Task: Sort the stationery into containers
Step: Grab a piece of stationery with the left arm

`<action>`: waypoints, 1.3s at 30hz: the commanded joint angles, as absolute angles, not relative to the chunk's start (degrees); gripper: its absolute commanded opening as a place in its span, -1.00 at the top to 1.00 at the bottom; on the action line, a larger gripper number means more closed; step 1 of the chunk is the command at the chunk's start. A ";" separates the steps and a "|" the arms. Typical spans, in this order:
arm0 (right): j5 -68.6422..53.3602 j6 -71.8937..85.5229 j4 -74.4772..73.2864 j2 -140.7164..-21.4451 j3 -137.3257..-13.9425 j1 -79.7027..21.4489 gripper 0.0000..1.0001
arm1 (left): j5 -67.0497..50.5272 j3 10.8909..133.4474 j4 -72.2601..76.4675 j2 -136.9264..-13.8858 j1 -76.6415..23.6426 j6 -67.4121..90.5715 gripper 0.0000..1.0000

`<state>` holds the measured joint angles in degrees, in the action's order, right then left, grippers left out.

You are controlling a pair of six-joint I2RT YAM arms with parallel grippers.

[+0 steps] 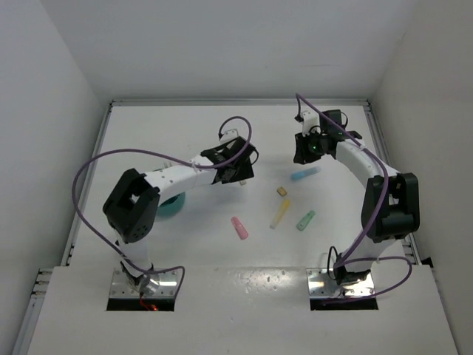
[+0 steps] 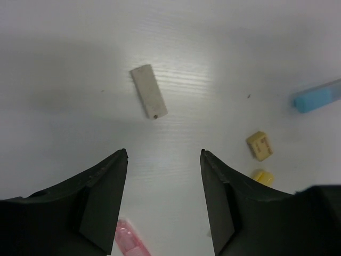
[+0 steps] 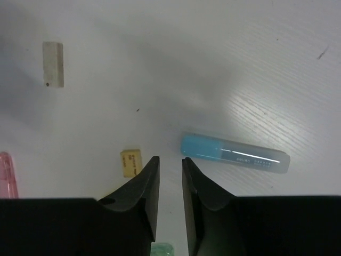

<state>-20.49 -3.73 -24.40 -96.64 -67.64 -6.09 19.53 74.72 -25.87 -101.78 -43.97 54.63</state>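
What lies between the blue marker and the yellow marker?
A small tan eraser lies between the blue marker and the yellow marker, touching neither. The top view shows this best.

A line of small white print is carried along the clear barrel of the blue marker [image 3: 234, 154]. Two short words are suggested in the right wrist view, but the letters are too blurred to be read. Faint dark marks are borne on the top face of the yellow eraser [image 3: 131, 162]. In the left wrist view these are shown as brown strokes that cannot be made out as letters or digits. No other writing, number or sign can be read.
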 commanded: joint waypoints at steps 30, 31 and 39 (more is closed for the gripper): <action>-18.02 -4.31 -22.68 -92.02 -67.41 -5.71 0.43 | 25.58 94.13 -37.09 -122.17 -43.59 66.27 -0.02; -18.02 -4.31 -22.68 -92.02 -67.41 -5.71 0.43 | 25.58 94.13 -37.09 -122.17 -43.59 66.27 -0.02; -18.02 -4.31 -22.68 -92.02 -67.41 -5.71 0.43 | 26.10 95.88 -37.62 -124.80 -42.54 65.21 -0.02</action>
<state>-18.17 -4.56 -24.25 -94.37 -67.31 -6.07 25.17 93.17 -37.32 -123.37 -43.51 65.93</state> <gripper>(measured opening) 0.286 0.512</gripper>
